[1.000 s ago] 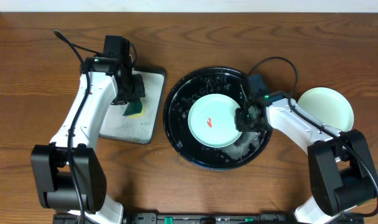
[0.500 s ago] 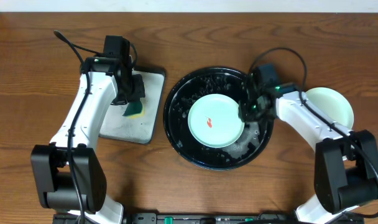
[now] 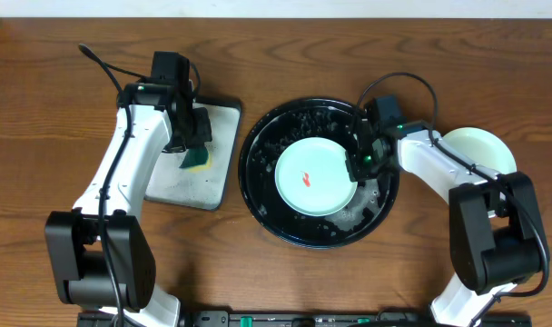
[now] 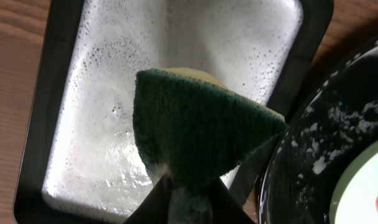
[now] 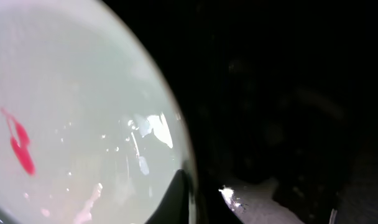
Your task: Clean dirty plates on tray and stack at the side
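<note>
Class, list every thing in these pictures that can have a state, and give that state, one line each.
black tray: wet, flecked with foam.
dirty plate: on the black tray, red smear.
side plate: on the table, looks clean.
grey tray: sudsy.
sponge: held over the grey tray.
left gripper: shut on the sponge.
right gripper: shut at the dirty plate's right rim.

A dark brown wooden counter (image 3: 40, 118), its grain running from side to side, is seen across nearly the whole overhead view. Beyond its far edge a narrow white strip (image 3: 276, 7) is shown; whether it is wall or floor cannot be told. The wood is evenly lit.
</note>
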You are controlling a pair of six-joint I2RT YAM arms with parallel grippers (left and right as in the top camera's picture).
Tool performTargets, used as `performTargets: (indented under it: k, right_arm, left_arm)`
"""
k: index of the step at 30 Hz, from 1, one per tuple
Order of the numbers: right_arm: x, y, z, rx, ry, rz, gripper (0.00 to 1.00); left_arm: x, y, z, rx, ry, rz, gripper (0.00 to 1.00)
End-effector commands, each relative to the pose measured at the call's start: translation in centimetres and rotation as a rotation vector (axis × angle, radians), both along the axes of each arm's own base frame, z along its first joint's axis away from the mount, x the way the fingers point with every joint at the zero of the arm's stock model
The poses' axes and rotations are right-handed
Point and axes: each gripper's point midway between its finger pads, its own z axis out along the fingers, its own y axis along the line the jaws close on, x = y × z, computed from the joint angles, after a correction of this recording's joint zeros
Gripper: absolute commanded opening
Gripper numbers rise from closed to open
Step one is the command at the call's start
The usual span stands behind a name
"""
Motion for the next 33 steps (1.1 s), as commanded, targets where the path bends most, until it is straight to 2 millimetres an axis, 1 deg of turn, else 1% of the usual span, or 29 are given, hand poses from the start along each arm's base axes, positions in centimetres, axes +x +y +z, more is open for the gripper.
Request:
performTargets:
  k: [1,4,7,9,11,13,17,22,25,27,29,33]
  right_arm:
    - [-0.5,-0.1,-1.2,-0.017,0.047,-0.034,0.01]
    - [-0.4,-0.5,-1.0,-0.034,0.044,-0.067,0.01]
    - [-0.5,-2.4,-0.7,-0.129,0.044,-0.163,0.01]
    - [-0.7,-3.5,-0.1,-0.18,0.04,-0.202,0.01]
    - [-0.9,-4.0,0.4,-0.206,0.033,-0.207,0.01]
    - [-1.0,-4.1,0.9,-0.209,0.028,-0.208,0.01]
    - [-1.2,-4.2,1.0,-0.211,0.031,-0.207,0.01]
    - [-1.2,-4.2,1.0,-0.212,0.033,-0.207,0.01]
    - [-1.2,-4.2,1.0,-0.211,0.033,-0.207,0.01]
    - [-1.2,-4.2,1.0,-0.211,0.033,-0.207,0.01]
    - [-1.2,-4.2,1.0,-0.211,0.033,-0.207,0.01]
    - [-1.2,-4.2,1.0,-0.211,0.033,-0.207,0.01]
  left_arm:
    - [0.2,0.4,0.1,0.01,-0.012,0.012,0.17]
    - [0.2,1.5,-0.2,0.073,-0.017,0.028,0.17]
    - [-0.2,2.9,-1.1,0.153,-0.008,0.047,0.17]
    - [-0.4,3.3,-2.1,0.173,-0.003,0.052,0.16]
    - [-0.4,3.2,-3.4,0.172,-0.008,0.053,0.15]
    - [-0.2,3.2,-4.9,0.169,-0.028,0.054,0.14]
    - [-0.1,3.1,-7.6,0.161,-0.066,0.057,0.14]
    - [-0.8,3.0,-10.2,0.152,-0.064,0.054,0.14]
    - [-1.6,3.1,-11.7,0.154,-0.042,0.052,0.14]
    - [-2.2,3.1,-12.4,0.156,-0.017,0.05,0.15]
    - [-2.6,3.1,-12.7,0.157,0.006,0.048,0.15]
    - [-3.5,2.9,-12.4,0.144,0.062,0.04,0.15]
